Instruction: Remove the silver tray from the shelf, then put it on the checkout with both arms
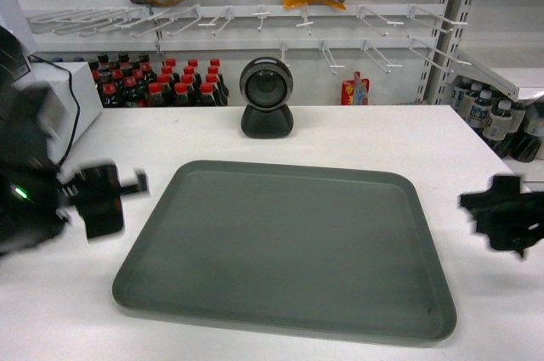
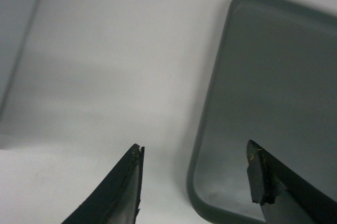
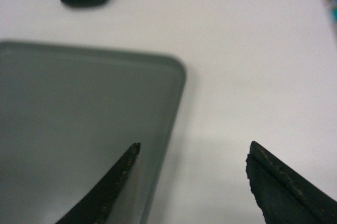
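Silver tray [image 1: 289, 251], grey and flat, lying on the white checkout [image 1: 408, 136] counter, long axis running left to right across the head view, front long edge nearest the robot, black round scanner [image 1: 266, 98] just behind its far edge. Left gripper [image 2: 195, 174] spread wide to the left of the tray, grasping nothing. Right gripper [image 3: 192, 174] likewise spread to the right of the tray, holding nothing.
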You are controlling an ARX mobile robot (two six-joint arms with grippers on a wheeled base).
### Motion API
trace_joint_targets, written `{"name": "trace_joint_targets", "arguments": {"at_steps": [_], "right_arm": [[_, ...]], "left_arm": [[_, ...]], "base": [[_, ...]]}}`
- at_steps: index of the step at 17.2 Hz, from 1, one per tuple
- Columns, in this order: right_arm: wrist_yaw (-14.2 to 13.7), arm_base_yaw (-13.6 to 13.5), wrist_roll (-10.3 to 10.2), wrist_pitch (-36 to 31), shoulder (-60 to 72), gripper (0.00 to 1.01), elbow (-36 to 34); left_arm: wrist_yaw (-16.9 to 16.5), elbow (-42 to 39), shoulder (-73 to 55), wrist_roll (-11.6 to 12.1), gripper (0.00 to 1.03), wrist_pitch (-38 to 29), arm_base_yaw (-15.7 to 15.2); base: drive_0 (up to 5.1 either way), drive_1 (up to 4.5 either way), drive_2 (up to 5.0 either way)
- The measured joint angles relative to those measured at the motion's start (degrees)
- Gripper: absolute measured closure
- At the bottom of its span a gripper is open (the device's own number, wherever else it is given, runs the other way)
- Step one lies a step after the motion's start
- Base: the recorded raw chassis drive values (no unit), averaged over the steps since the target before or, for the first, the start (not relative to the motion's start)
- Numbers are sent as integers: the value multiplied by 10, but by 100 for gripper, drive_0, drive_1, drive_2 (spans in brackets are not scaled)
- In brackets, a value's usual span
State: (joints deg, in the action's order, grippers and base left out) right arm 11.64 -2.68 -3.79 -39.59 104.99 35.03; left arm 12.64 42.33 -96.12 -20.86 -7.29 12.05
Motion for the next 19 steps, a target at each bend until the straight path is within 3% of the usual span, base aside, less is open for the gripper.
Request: {"name": "trace_joint_targets", "arguments": {"at_steps": [1,2,3,4,5,6,9,13,14,16,17,19], "right_arm": [[-20,13,7,-80,-55,40,-32],[-91,11,15,-208,-71,51,-61],[-123,5,22,-287,-80,62,-105],[-112,15,26,-327,-98,75,-156],[-115,26,29,-329,-130,86,-178],[-118,30,31,-328,-175,98,-198],[-118,30,33,-303,-215,98,-219],[-116,29,34,-253,-254,98,-234],[-116,27,34,-238,-289,98,-248],[-116,27,34,-214,-362,98,-272],[-116,27,34,-192,-387,98,-286],[-117,27,34,-153,-446,98,-308]], "left_arm": [[-4,-4,93,-9,37,20,-16],[29,2,179,-6,26,10,-17],[1,-29,233,34,29,-137,-21],[-35,-87,267,95,42,-269,-30],[-44,-150,278,141,53,-329,-41],[-51,-206,275,170,66,-358,-53],[-63,-238,296,186,80,-375,-58],[-70,-251,331,194,91,-386,-62],[-72,-263,356,197,100,-390,-68],[-83,-307,389,198,102,-373,-78],[-112,-326,408,199,102,-364,-96],[-119,-343,459,199,102,-353,-124]], "base": [[0,0,0],[0,0,0],[0,0,0],[0,0,0],[0,0,0],[0,0,0],[0,0,0],[0,0,0],[0,0,0],[0,0,0],[0,0,0],[0,0,0]]}}
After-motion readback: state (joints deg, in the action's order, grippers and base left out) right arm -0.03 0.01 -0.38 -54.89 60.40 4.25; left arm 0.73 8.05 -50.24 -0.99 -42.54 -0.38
